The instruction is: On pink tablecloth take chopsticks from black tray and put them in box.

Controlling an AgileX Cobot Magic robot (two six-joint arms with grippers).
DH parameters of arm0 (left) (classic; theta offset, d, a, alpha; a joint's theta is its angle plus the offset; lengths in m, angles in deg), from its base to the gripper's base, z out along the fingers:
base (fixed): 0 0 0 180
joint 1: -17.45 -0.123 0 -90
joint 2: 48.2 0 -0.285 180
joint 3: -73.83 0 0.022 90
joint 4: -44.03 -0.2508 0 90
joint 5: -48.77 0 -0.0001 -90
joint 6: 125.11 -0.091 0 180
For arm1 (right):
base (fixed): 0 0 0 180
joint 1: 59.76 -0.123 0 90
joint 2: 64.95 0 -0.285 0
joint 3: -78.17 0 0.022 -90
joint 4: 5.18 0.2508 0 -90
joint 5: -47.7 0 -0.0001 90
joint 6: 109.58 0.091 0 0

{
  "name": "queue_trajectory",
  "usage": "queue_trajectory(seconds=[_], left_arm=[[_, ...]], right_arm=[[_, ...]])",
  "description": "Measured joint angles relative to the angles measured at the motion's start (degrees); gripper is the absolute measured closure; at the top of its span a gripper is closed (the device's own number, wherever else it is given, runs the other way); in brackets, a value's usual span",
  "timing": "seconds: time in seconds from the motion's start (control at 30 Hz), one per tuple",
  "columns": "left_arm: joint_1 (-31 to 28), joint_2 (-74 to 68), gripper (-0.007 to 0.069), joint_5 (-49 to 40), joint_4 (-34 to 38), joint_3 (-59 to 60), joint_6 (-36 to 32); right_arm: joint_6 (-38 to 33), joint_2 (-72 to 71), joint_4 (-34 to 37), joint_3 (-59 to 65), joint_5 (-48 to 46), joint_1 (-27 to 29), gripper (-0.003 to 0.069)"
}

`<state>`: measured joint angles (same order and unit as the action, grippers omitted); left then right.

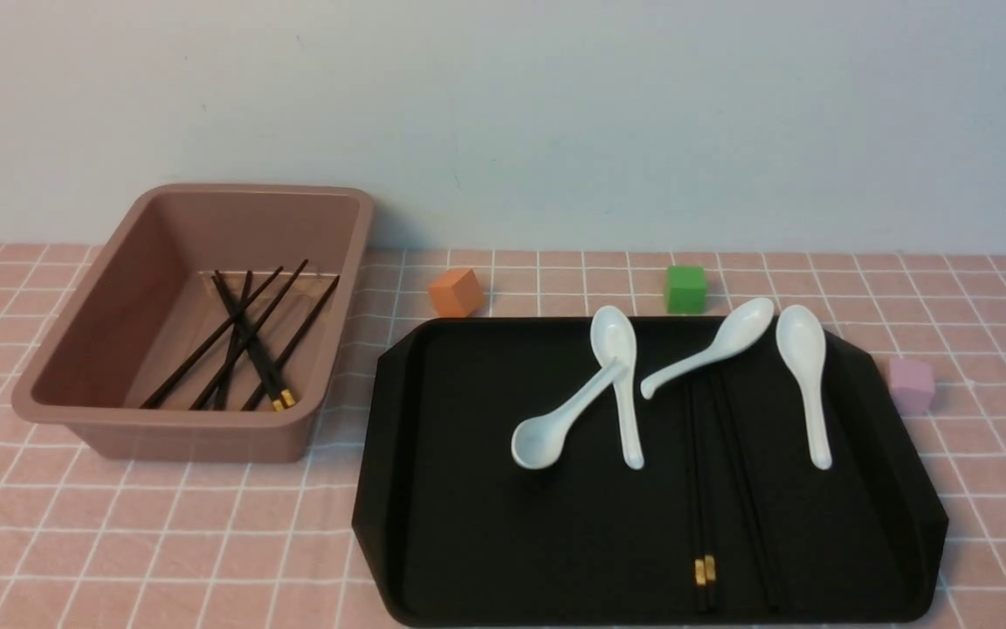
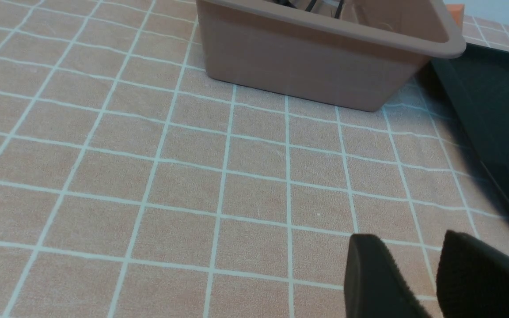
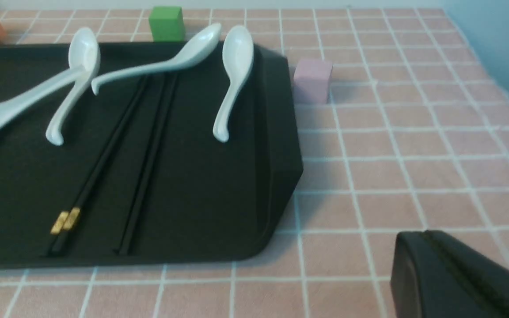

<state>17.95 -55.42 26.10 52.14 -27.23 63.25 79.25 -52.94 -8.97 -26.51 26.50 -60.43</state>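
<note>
On the pink tablecloth [image 1: 162, 542] the box [image 1: 119, 288] stands at the left with several black chopsticks [image 1: 245, 349] lying crossed inside. On the black tray [image 1: 485, 524] at the right lie more chopsticks [image 1: 702, 489], a pair with gold bands [image 3: 104, 163] and a second pair [image 3: 148, 159] beside it. Neither arm shows in the front view. My left gripper [image 2: 409, 238] hangs open over bare cloth, near the box [image 2: 303, 57] and the tray's edge [image 2: 502, 110], holding nothing. Off the tray's right side [image 3: 201, 198], my right gripper [image 3: 427, 234] is shut and empty over the cloth.
Several white spoons [image 1: 804, 376] lie across the tray's far half; one handle [image 1: 695, 362] crosses the far ends of the chopsticks. An orange cube [image 1: 456, 291] and a green cube [image 1: 686, 288] sit behind the tray, a pink cube [image 1: 912, 384] at its right.
</note>
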Motion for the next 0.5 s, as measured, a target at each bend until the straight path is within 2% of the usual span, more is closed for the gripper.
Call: queue_trajectory(seconds=[0.13,0.5], left_arm=[[0.0,0.0,0.0386,0.0,0.0,0.0,0.0],[0.0,0.0,0.0386,0.0,0.0,0.0,0.0]], right_arm=[[2.4,-4.4,0.0,2.9,0.1,0.0,0.0662],[3.0,-4.8,0.4,2.7,-1.2,-0.1,0.0662]])
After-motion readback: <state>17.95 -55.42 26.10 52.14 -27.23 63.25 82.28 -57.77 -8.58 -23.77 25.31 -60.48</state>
